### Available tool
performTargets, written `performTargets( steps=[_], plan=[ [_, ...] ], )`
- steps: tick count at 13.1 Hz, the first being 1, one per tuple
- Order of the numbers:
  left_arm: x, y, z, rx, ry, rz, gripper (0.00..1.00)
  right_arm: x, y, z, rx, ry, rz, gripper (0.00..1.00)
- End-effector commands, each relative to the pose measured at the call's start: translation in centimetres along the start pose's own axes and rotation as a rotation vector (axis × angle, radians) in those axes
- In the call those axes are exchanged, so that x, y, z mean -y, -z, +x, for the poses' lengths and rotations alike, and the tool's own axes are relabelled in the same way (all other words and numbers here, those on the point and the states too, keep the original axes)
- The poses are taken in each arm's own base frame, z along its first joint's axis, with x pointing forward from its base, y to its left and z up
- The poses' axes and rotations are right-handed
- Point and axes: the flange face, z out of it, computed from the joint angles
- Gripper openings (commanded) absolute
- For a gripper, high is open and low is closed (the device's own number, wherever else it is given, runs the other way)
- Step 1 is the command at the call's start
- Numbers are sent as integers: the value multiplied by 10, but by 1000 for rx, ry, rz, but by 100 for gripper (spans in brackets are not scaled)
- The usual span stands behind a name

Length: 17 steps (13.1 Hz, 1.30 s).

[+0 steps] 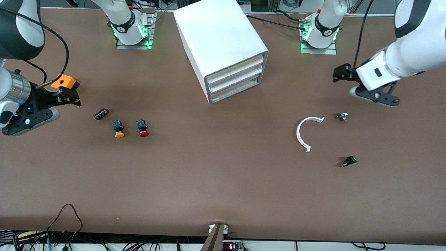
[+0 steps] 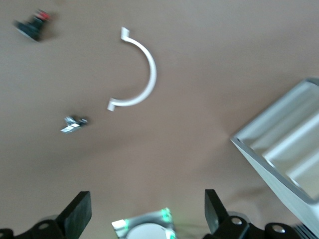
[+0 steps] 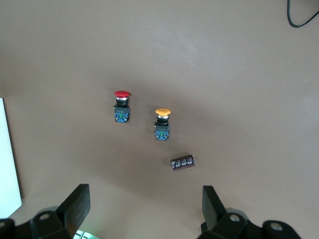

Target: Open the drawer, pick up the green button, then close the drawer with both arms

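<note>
Front view is showing us both arms over the brown counter (image 1: pixel 223 181), one at each end, with the white cabinet (image 1: pixel 219 42) sitting between their bases. Our left hand (image 1: pixel 343 75) is hanging with its fingers (image 2: pixel 77 214) spread and gripping nothing; below it we are seeing a white curved strip (image 1: pixel 302 134), a small metal part (image 1: pixel 342 116) and a small black part with a reddish tip (image 1: pixel 348 161). Our right hand (image 1: pixel 69 97) is also hanging with fingers (image 3: pixel 75 206) spread and empty, beside an orange block (image 1: pixel 63 82). Under it are lying a dark cylinder (image 3: pixel 182 162), a yellow-capped button (image 3: pixel 162 124) and a red-capped button (image 3: pixel 121 107), both tipped on their sides.

Toward the cabinet from either hand, nothing is lying in the way. We are looking at the drawer (image 1: pixel 235 91), lowest of three white trays, sitting flush and shut. We are seeing no green button anywhere.
</note>
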Motion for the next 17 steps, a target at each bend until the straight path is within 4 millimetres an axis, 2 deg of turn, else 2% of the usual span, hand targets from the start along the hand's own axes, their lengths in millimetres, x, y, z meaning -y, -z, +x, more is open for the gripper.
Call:
performTargets(
  steps=[1,2,3,5,7,9,11,12,14,15,17],
  plan=[
    [-9,-27,7,150,-49,-144,100,15,-5,13,-16,20,15,100],
    [-13,-48,9,256,-89,-241,100,24,-10,21,-23,42,13,100],
    [-14,-63,13,317,-99,-296,100,26,-18,30,-29,51,14,100],
    [-17,-81,21,365,-105,-364,100,49,-29,49,-48,101,3,100],
    [-19,-118,46,398,-118,-481,100,101,-33,71,-80,172,-26,100],
    [-17,-146,73,299,-196,-591,100,111,-34,84,-142,199,-31,100],
    [-25,-182,95,227,-266,-722,100,123,-30,91,-214,195,53,100],
    [-25,-199,99,175,-276,-784,100,124,-31,92,-219,194,71,100],
    [-20,-250,99,80,-308,-897,100,127,-33,94,-221,231,69,100],
    [-19,-268,96,39,-315,-936,100,141,-34,96,-220,278,69,100],
    [-25,-294,91,-25,-372,-925,100,154,-33,96,-212,304,70,100]
  ],
)
